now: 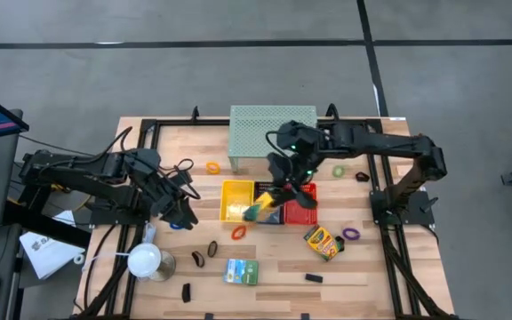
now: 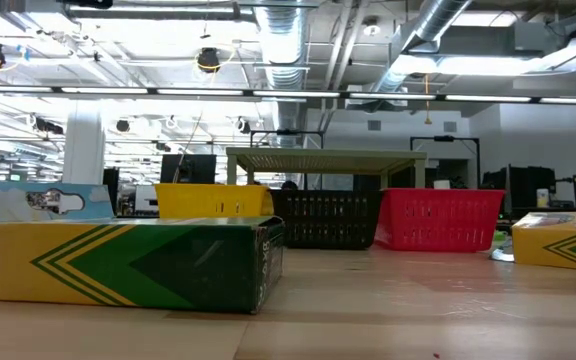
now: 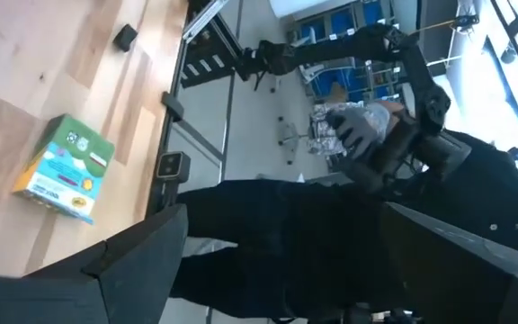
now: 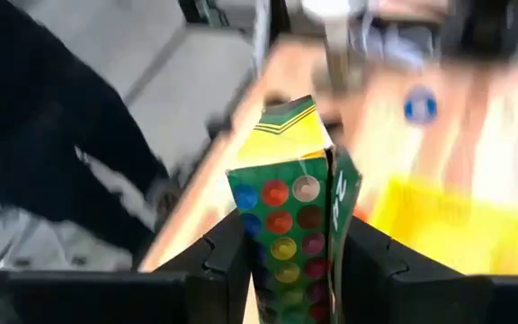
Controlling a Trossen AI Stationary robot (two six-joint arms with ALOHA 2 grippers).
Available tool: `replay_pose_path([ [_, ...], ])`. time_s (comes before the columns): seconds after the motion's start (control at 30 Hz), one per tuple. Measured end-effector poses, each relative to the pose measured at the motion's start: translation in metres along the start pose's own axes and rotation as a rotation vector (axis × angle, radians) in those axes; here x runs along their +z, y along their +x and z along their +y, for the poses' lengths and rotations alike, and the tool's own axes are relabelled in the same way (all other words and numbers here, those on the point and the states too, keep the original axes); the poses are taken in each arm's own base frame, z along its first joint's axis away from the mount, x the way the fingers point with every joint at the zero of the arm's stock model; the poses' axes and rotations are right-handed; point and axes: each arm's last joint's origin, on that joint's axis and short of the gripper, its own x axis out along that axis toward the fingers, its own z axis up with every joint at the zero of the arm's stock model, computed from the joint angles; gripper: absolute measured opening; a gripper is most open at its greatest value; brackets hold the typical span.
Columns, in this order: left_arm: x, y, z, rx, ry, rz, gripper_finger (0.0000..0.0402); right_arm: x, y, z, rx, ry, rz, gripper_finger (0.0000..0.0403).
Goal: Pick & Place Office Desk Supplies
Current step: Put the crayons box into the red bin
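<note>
Crayon box (image 4: 288,216) nearest, clamped between fingers of right hand (image 1: 269,203), held mostly above black bin, by edge of yellow bin (image 1: 236,199). Step: placing. Next, likely: lower into bin, release. Left hand (image 1: 181,213) waits beside yellow bin, fingers wide, nothing held.

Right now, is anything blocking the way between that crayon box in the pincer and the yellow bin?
Nothing visible. The right pincer holds the crayon box mostly over the black bin, beside the yellow bin, with no object between them.
</note>
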Motion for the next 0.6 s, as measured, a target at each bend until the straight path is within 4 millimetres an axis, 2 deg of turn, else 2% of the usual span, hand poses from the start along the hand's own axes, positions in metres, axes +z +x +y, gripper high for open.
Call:
replay_pose_path([
  [0.3, 0.001, 0.001, 0.003, 0.049, 0.061, -0.047, 0.0364, -0.036, -0.008, 0.006, -0.135, 0.153, 0.358, 0.0117],
  [0.6, 0.004, 0.005, 0.006, 0.084, 0.108, -0.071, 0.0363, -0.071, 0.006, -0.017, -0.273, 0.285, 0.53, 0.0117],
])
